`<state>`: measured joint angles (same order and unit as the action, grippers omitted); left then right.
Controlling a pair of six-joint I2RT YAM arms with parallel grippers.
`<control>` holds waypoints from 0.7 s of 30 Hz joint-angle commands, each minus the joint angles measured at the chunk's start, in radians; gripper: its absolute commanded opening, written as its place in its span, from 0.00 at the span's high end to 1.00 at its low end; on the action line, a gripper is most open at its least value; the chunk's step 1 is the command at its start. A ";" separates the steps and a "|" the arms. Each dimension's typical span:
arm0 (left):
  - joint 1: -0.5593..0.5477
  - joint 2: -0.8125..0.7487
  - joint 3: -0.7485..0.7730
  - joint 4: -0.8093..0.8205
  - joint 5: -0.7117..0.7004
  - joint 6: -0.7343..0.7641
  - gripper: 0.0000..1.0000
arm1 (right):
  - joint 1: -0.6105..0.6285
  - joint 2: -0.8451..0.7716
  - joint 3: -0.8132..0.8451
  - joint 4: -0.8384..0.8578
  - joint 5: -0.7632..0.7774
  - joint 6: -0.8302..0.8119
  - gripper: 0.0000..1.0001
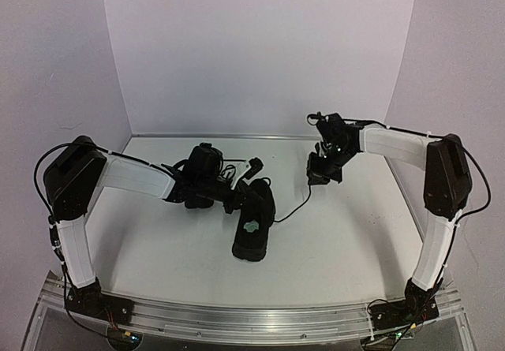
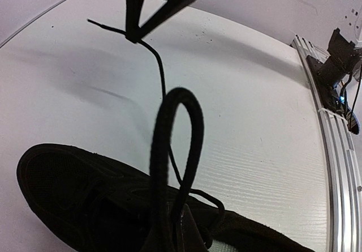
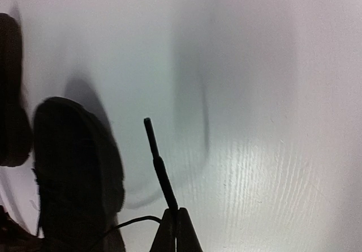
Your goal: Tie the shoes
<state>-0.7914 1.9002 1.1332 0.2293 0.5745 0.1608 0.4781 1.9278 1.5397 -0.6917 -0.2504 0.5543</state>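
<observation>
White surface carrying a black sneaker
The sneaker lies near the middle, pale patch showing, its lace trailing rightward.

My left gripper is matt black plastic, hard-edged. The shoe is dull black cloth, finely woven, without shine. Its lace is thin braided cord. The table is white, faintly glossy, with fine grain-like ridges. The rail is brushed metal.
</observation>
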 commanded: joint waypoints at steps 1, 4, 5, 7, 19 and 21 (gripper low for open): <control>-0.011 -0.056 0.007 0.038 0.020 -0.014 1.00 | -0.001 -0.037 0.158 -0.004 -0.107 -0.053 1.00; -0.011 -0.059 -0.016 0.046 0.014 0.007 1.00 | 0.004 -0.024 0.258 0.038 -0.197 -0.051 1.00; -0.011 -0.060 -0.022 0.049 0.012 0.015 1.00 | 0.009 -0.016 0.294 0.052 -0.221 -0.048 1.00; -0.011 -0.063 -0.035 0.062 0.006 0.030 1.00 | 0.026 0.014 0.369 0.073 -0.265 -0.043 1.00; -0.014 -0.074 -0.065 0.081 -0.014 0.073 1.00 | 0.158 0.256 0.586 0.089 -0.499 0.037 0.55; -0.014 -0.075 -0.064 0.079 -0.016 0.074 1.00 | 0.140 0.203 0.514 0.091 -0.494 0.027 0.41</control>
<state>-0.7979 1.8782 1.0824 0.2890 0.5681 0.2135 0.6464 2.1847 2.1139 -0.5905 -0.6627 0.5716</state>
